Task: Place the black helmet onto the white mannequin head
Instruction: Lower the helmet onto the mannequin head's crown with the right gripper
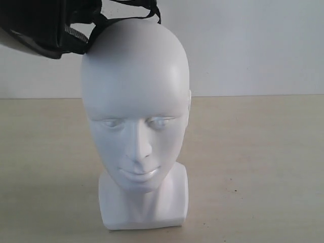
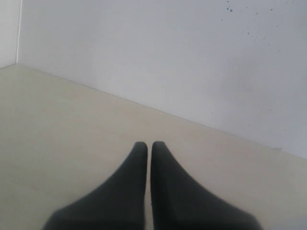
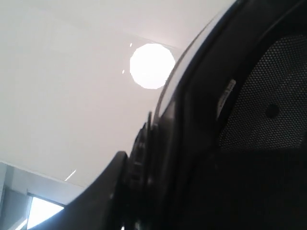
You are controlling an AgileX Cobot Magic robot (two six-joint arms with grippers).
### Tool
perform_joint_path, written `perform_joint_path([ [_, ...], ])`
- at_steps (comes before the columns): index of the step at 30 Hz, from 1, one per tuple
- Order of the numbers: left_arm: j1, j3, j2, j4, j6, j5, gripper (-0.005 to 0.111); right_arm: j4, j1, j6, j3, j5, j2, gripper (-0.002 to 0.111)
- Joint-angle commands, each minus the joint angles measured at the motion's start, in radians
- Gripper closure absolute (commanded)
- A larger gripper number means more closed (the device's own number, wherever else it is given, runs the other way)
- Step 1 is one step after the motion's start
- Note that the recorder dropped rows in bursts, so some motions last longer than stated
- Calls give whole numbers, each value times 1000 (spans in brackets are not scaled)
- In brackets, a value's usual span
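Two things to look at: your matte black helmet (image 1: pixel 40 30) and the glossy white mannequin head (image 1: pixel 135 101). The helmet hangs off the desk (image 1: pixel 263 162), up at the top left of the exterior view and cut by the frame, its lower edge right against the upper side of the head. Its flat black webbing strap (image 1: pixel 101 23) runs over the bald crown and seems to touch it. The helmet is not yet seated on the head. The head stands upright on its squarish base on the pale, smooth desk and faces the camera, with a moulded brow, nose and lips, hard and shiny. Your right pincer (image 3: pixel 132 167) is clamped on the helmet's rim: one dark finger (image 3: pixel 112 191) lies against the outside of the shell and the other is hidden. Beside it you see padded lining and fine black mesh inside the shell, with a round ceiling light (image 3: pixel 152 65) behind. Your left pincer (image 2: pixel 149 143) is closed on nothing, its two smooth black tips almost meeting above bare desk near the plain white wall (image 2: pixel 168 57).
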Motion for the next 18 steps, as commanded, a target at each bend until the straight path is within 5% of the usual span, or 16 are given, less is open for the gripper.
perform_joint_path([
  [1, 3, 3, -2, 1, 3, -5, 102, -101, -65, 103, -3, 41, -40, 109],
  [10, 3, 3, -2, 1, 3, -5, 102, -268, -202, 219, -3, 211, -128, 109],
  [18, 3, 3, -2, 1, 3, -5, 102, -365, -211, 251, -3, 225, -145, 109],
])
